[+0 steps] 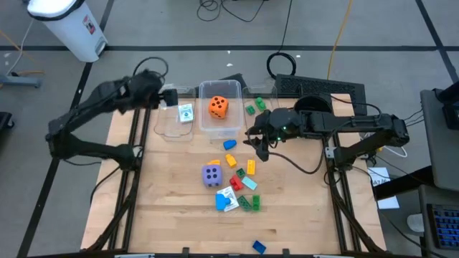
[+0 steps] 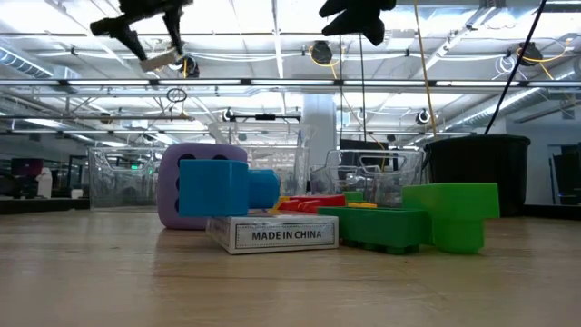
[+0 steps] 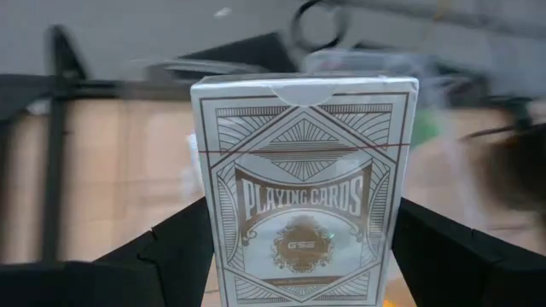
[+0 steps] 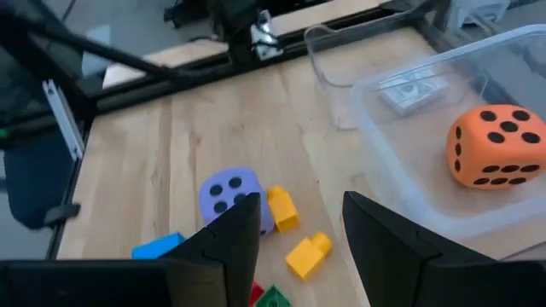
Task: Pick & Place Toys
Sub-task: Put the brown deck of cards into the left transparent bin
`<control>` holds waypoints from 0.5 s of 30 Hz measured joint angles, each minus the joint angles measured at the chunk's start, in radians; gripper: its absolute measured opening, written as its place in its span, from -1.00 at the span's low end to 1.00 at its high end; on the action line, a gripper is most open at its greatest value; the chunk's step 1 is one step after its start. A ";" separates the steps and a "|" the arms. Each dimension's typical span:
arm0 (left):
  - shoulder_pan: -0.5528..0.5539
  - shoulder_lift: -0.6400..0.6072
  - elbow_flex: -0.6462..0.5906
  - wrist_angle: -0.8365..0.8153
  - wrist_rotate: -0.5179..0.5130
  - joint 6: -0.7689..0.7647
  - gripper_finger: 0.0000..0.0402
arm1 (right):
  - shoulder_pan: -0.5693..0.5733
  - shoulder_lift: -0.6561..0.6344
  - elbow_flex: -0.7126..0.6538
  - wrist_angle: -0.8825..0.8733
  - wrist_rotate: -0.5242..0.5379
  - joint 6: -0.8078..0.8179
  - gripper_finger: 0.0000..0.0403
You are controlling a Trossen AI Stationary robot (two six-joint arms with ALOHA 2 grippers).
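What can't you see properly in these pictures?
- Left wrist view: the card box held by the left gripper blocks the bin beneath.
- Low view: the purple die is half hidden by a blue brick.

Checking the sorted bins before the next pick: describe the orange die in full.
The orange die is a foam-looking cube with rounded edges and black dots. It rests in the middle clear bin, alone there, near that bin's far side. In the right wrist view its faces show six, five and three dots. It sits flat on the bin's floor, turned a little against the walls. No gripper touches it; whether it touches a wall cannot be told.
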 joint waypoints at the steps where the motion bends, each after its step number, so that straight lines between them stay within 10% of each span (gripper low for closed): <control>1: 0.033 0.029 0.023 -0.034 0.016 0.028 0.49 | -0.008 0.000 0.000 0.005 0.000 0.014 -0.21; 15: 0.257 0.372 0.078 -0.071 0.181 0.203 0.53 | -0.025 0.000 0.000 -0.047 0.000 0.143 -0.21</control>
